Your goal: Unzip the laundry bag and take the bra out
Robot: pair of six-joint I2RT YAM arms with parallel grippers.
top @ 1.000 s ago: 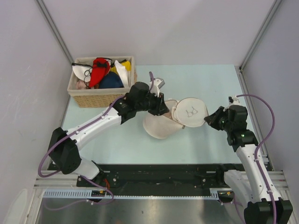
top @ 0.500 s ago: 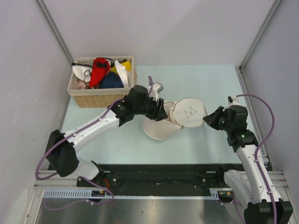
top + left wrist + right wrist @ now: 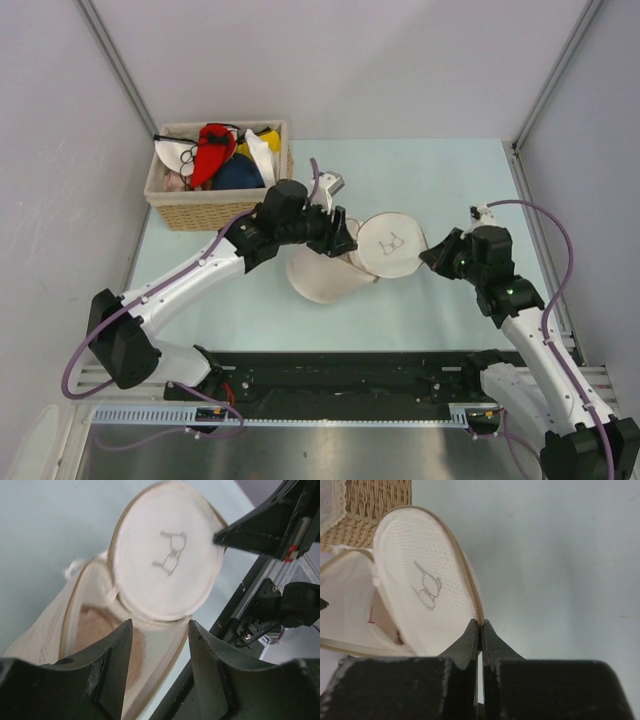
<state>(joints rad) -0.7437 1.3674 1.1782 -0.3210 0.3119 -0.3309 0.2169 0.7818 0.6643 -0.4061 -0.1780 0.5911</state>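
Note:
The cream mesh laundry bag [image 3: 318, 280] lies open at mid-table, its round lid [image 3: 390, 243] with the bra drawing swung up on edge. My right gripper [image 3: 430, 258] is shut on the lid's zipper rim [image 3: 479, 611], jaws pinched together [image 3: 480, 625]. My left gripper [image 3: 340, 236] hovers over the bag's mouth, open and empty [image 3: 159, 630]. A dull reddish shape [image 3: 92, 627] shows inside the bag body in the left wrist view, and a small red sliver [image 3: 370, 616] shows behind the lid in the right wrist view; most of the bra is hidden.
A wicker basket [image 3: 215, 210] at the back left holds a red garment [image 3: 210, 150], white, yellow and dark blue ones. The left arm's forearm stands close to the basket's right end. Grey walls close in the left, back and right sides.
Both grippers and the bag have shifted left and slightly nearer. The right gripper has kept its grip on the lid's rim; the left gripper stays open over the opening.

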